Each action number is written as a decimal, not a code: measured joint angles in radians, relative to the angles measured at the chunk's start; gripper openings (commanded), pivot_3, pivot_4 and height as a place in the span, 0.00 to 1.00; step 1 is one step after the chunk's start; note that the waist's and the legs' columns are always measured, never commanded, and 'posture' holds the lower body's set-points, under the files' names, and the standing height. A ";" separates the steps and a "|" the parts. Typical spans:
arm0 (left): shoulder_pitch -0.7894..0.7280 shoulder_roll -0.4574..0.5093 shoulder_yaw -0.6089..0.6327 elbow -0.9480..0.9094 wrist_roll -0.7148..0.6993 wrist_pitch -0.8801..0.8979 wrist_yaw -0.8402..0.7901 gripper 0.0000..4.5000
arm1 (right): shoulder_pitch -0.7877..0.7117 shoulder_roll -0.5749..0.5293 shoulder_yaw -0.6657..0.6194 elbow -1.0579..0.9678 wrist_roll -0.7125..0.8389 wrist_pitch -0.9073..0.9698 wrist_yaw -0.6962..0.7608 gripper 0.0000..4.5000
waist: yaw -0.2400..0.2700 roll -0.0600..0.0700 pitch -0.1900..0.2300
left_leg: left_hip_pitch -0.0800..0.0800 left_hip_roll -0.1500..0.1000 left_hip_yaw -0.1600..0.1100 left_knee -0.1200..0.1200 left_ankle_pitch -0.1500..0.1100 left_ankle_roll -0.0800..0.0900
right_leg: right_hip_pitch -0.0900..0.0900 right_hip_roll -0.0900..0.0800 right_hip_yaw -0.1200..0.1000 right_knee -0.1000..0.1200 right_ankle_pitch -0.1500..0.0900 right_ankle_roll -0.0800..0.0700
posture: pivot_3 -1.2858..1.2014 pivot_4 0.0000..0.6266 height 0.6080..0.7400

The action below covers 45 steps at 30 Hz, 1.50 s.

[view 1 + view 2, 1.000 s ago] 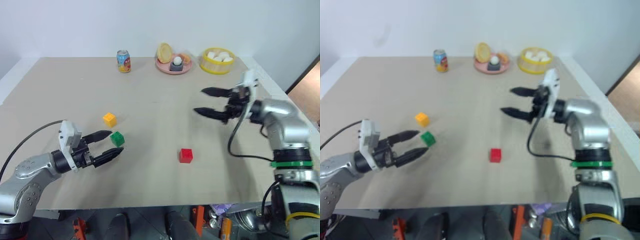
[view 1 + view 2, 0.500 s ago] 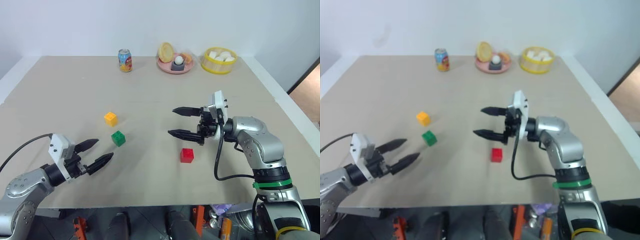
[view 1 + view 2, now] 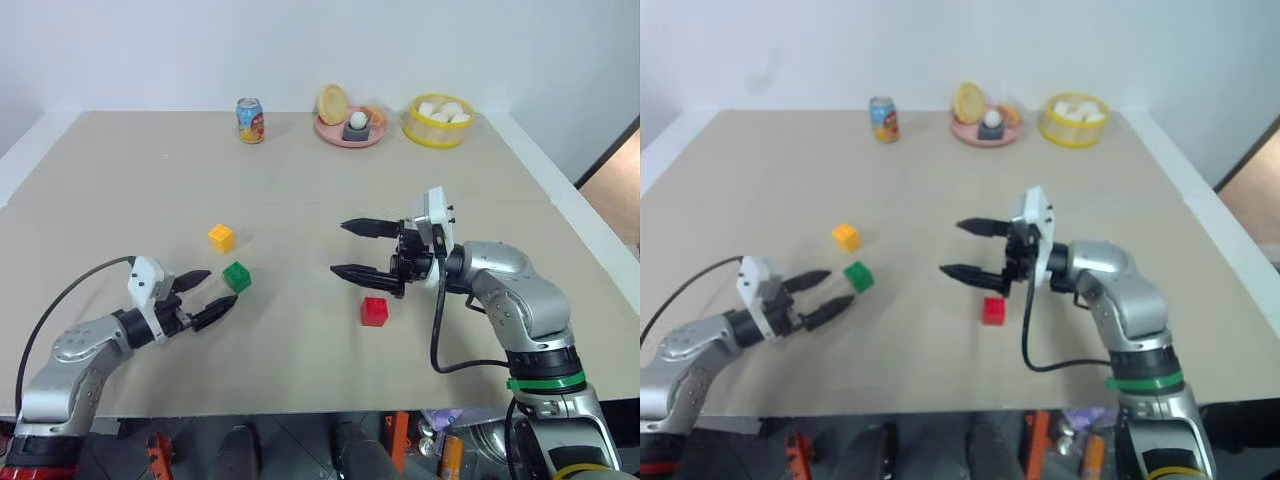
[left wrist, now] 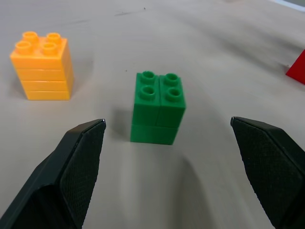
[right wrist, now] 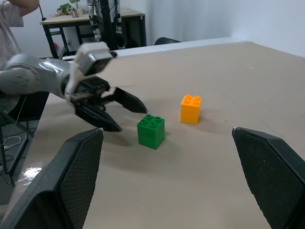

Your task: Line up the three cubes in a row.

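Since the three cubes lie scattered on the surface (image 3: 300, 200), no row exists yet; the green cube (image 3: 236, 276) serves as landmark, with the yellow-orange cube (image 3: 221, 237) near it on its far side and the red cube (image 3: 374, 311) well apart to its right; the left gripper (image 3: 203, 296) stands wide open and empty just short of the green cube, evidently lined up to take it; the right gripper (image 3: 350, 249), likewise wide open and empty, hangs above the red cube; the red cube is cut off in the left wrist view.
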 measured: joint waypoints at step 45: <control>-0.198 -0.086 -0.090 0.288 0.150 -0.157 -0.111 0.28 | 0.013 -0.019 -0.008 -0.030 0.012 -0.001 -0.067 1.00 | 0.024 0.001 0.000 | -0.001 0.000 0.000 0.001 0.005 0.003 | 0.000 -0.001 -0.001 0.000 0.007 0.000 | 0.52 0.24 1.00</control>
